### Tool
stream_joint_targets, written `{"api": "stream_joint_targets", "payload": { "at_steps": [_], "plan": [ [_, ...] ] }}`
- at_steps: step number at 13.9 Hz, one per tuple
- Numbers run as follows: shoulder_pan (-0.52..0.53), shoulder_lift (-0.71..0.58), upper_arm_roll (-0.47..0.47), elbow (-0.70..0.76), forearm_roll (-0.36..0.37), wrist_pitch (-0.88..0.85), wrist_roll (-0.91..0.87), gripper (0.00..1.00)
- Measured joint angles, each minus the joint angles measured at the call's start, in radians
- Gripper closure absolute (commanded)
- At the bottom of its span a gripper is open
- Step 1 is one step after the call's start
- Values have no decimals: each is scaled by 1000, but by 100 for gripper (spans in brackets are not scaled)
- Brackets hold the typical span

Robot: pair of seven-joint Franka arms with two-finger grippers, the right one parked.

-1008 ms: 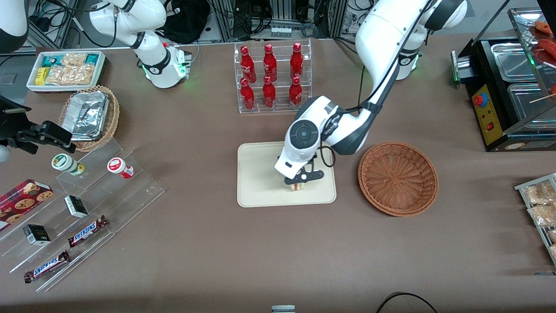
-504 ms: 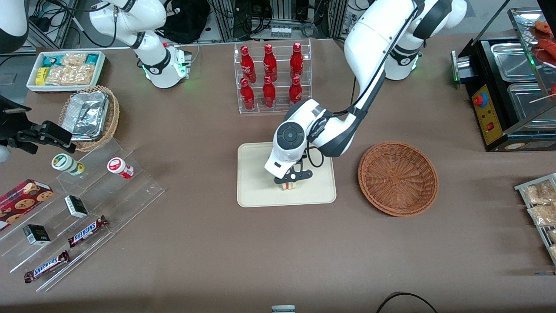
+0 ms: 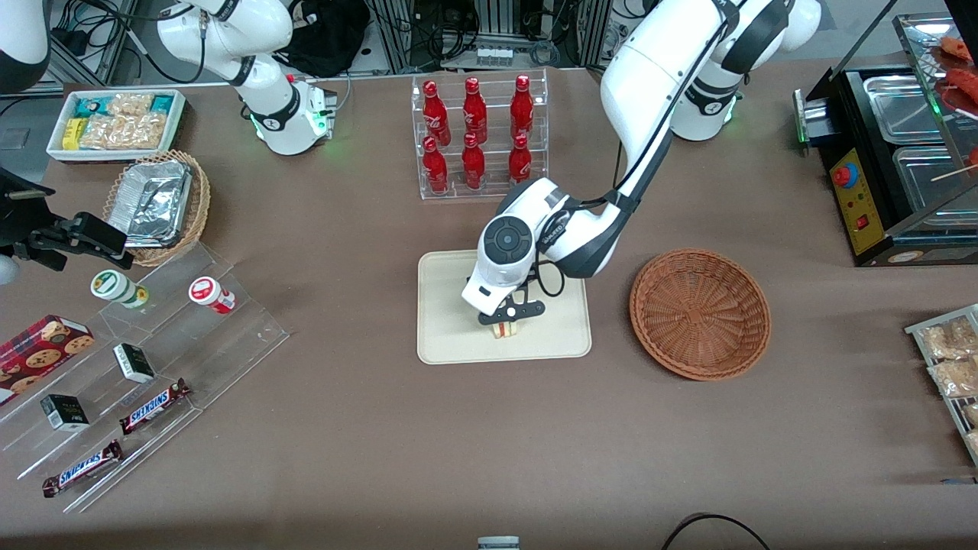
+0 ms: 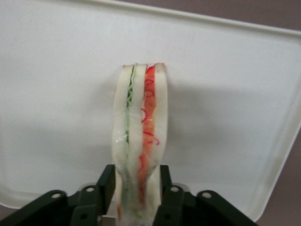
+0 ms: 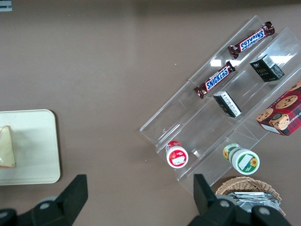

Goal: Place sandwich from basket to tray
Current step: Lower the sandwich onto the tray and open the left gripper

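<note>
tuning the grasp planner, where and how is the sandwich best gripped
By its two flat bread faces near the narrow end, coming straight down from above. The sandwich stands on edge over the tray, filling layers upward, so the faces give parallel surfaces. The end effector holds it just so, fingers shut on the bread.

Bright even overhead light, soft shadows, glare on acrylic shelves [image 5: 221, 113], sharp focus
</note>
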Motion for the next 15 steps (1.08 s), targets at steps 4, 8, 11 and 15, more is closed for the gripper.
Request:
{"api": "stream_joint_targets", "payload": {
  "at_steps": [4,8,11,15],
  "plan": [
    [2,-61,6,27,0,-65,0,0],
    [22,-174,19,23,2,-205,0,0],
    [71,-223,33,9,35,-330,13,0],
    [148,-271,70,-27,90,-405,121,0]
  ]
}}
